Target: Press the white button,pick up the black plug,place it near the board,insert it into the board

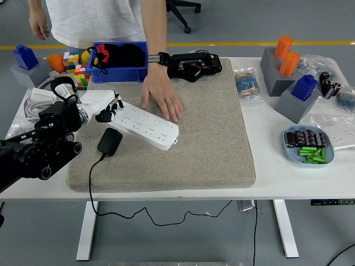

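A white power strip (pixel 146 127) lies slanted on the grey mat (pixel 205 138). A black plug (pixel 110 141) lies on the mat just below the strip's left end, its cord running off the table's front. My left hand (pixel 106 108), white with dark fingertips, is at the strip's left end with fingers curled down over it, holding nothing. A person's hand (pixel 162 98) rests flat on the mat, touching the strip's upper edge. My right arm is out of view.
A blue bin (pixel 118 62) with black items and a black device (pixel 191 65) sit at the mat's far edge. Colour cubes (pixel 76 69) and grey blocks (pixel 26 66) stand at far left. Grey stands (pixel 285 77) and a battery dish (pixel 308 145) are at right.
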You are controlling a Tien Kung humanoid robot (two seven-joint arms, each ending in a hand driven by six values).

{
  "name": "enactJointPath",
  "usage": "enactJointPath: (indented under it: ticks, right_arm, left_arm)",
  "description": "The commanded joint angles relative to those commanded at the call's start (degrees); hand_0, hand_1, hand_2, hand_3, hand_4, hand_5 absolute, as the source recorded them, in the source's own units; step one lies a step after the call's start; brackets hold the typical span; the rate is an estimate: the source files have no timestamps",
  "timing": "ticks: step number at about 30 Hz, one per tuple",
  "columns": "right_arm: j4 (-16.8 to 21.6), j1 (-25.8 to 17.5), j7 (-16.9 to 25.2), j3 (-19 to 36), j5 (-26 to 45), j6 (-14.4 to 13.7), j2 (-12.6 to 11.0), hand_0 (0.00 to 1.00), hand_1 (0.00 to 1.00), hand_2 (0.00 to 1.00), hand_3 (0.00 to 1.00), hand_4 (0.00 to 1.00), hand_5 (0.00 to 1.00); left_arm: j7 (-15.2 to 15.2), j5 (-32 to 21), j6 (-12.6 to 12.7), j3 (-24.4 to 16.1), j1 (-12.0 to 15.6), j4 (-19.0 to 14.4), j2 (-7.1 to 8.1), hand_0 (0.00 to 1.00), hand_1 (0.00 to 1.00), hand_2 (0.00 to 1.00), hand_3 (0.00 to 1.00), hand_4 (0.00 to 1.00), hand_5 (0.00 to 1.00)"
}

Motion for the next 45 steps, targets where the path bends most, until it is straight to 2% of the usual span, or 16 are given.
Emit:
enactJointPath:
  ticks: [9,19,28,37,39,40,45]
  right_arm:
    - [-0.1,0.0,0.0,0.1,0.0,0.0,0.0,0.711,0.633,0.647,0.612,0.652,0.377]
    - [0.0,0.0,0.0,-0.1,0.1,0.0,0.0,0.71,0.633,0.647,0.612,0.652,0.377]
    - [0.0,-0.1,0.0,-0.2,0.1,0.0,0.0,0.711,0.634,0.647,0.612,0.652,0.376]
    - [0.0,-0.2,0.0,-0.2,0.1,0.0,0.1,0.711,0.634,0.647,0.613,0.653,0.377]
    - [0.0,-0.1,0.0,-0.3,0.0,0.0,0.1,0.711,0.634,0.647,0.613,0.653,0.377]
    - [0.0,-0.1,0.0,-0.4,0.0,0.0,0.1,0.711,0.634,0.647,0.612,0.652,0.376]
    - [0.0,-0.2,0.0,-0.5,-0.1,0.0,0.0,0.711,0.634,0.647,0.612,0.652,0.376]
  left_arm:
    - [-0.2,-0.2,0.0,1.0,-0.3,0.8,-0.04,0.352,0.232,0.143,0.643,0.037,0.002]
    - [-0.2,-1.2,-0.2,3.9,-0.6,1.7,-0.25,0.353,0.233,0.143,0.638,0.055,0.002]
    - [-0.3,-0.8,-0.2,3.1,-0.5,0.9,-0.14,0.353,0.233,0.144,0.638,0.062,0.002]
    - [-1.2,1.1,1.1,-2.7,1.3,-5.8,1.57,0.354,0.231,0.144,0.635,0.073,0.002]
    - [-1.6,1.3,1.8,-4.3,2.6,-8.0,2.33,0.354,0.231,0.144,0.635,0.073,0.002]
    - [-1.8,1.4,2.1,-5.0,3.3,-9.2,2.71,0.356,0.25,0.169,0.633,0.117,0.002]
    - [-2.7,1.6,2.6,-9.7,7.8,-15.1,4.95,0.356,0.25,0.169,0.633,0.117,0.002]
